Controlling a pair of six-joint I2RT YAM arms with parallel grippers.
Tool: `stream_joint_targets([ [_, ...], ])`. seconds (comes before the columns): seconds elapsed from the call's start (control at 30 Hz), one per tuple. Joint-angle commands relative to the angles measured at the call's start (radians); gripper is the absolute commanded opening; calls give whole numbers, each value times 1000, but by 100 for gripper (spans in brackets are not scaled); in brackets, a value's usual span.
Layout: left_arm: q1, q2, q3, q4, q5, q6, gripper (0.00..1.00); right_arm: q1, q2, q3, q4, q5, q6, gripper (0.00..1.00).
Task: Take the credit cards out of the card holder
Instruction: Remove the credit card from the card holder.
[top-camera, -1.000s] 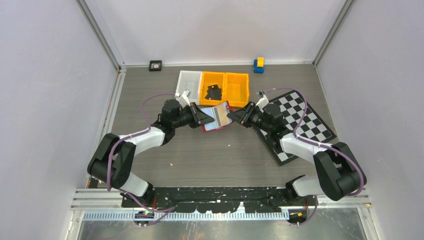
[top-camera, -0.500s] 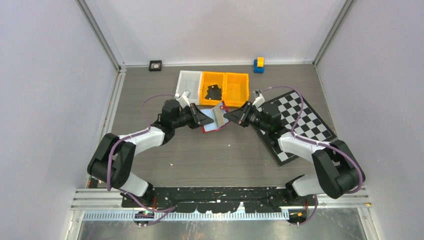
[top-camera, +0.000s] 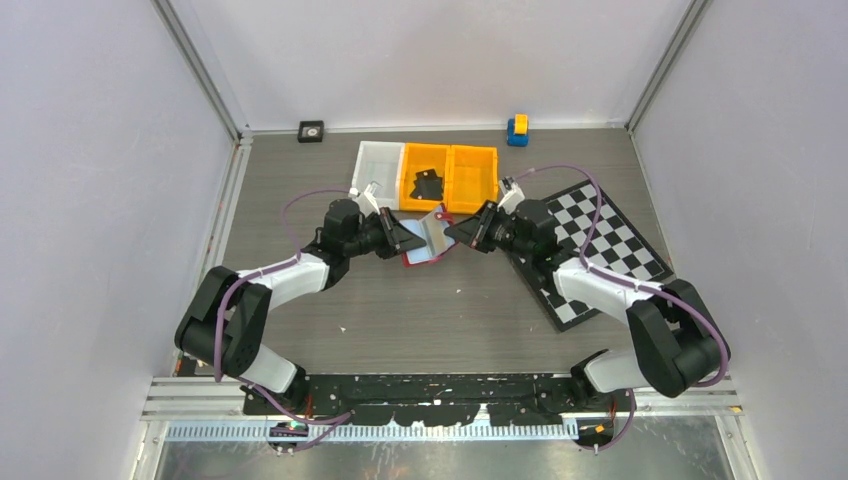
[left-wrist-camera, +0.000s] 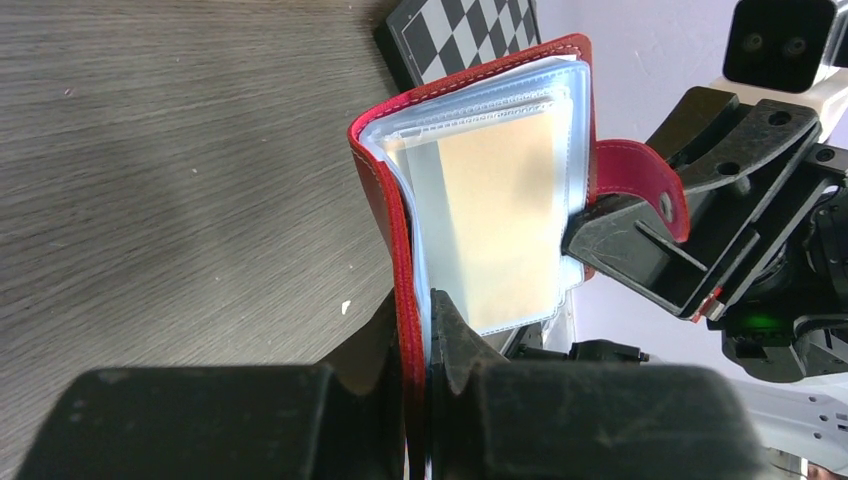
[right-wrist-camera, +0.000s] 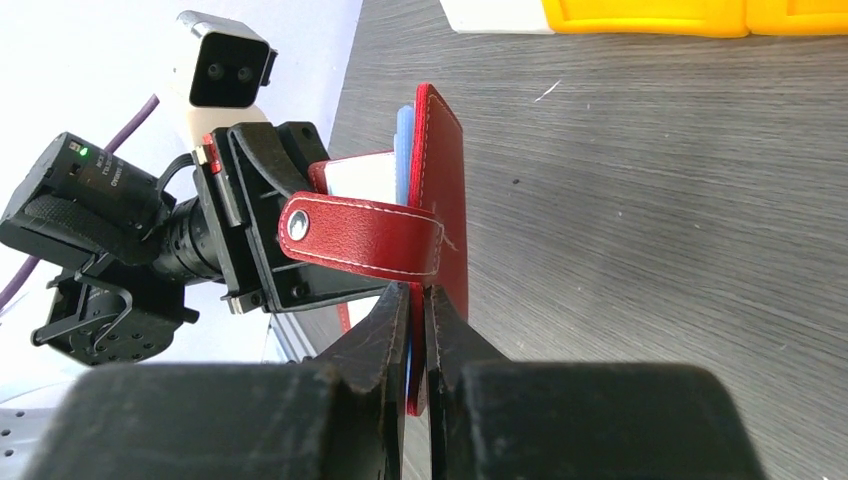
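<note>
The grey wood-grain table (top-camera: 400, 300) carries a chequered board (top-camera: 610, 240) on its right side. At the far edge a white bin (top-camera: 378, 165) and two orange bins (top-camera: 472, 178) stand in a row, and the orange one next to the white bin holds a black object.

Just in front of those bins, near the middle of the table, the red card holder (top-camera: 432, 238) is held half open between the two arms, its covers standing up at an angle. Whether its lower edge touches the table cannot be told.

The left pincer (top-camera: 408, 238) is clamped together on one red cover and the clear sleeves beside it. The right pincer (top-camera: 455, 232) is clamped on the edge of the other cover.

Inside, a tan card (left-wrist-camera: 500, 220) sits in the front bluish sleeve. The snap tab (right-wrist-camera: 360, 238) lies across the outside of the cover, in front of the left pincer's body.
</note>
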Motion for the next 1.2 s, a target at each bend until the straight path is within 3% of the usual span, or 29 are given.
stream_joint_targets([
  [0.0, 1, -27, 43, 52, 22, 15, 2, 27, 29, 45, 49, -57, -14, 5],
  [0.1, 1, -22, 43, 52, 20, 15, 2, 51, 43, 50, 98, -98, -6, 2],
  [0.4, 1, -33, 44, 31, 7, 29, 2, 65, 60, 101, -83, 7, -72, 1],
  [0.53, 1, -39, 46, 26, 5, 34, 2, 68, 73, 126, -154, 45, -99, 8],
  [0.63, 1, -44, 47, 11, -3, 42, 2, 71, 76, 136, -189, 59, -111, 18],
  [1.17, 1, -14, 64, -13, -3, 48, 2, 79, 88, 127, -122, -3, -88, 59],
])
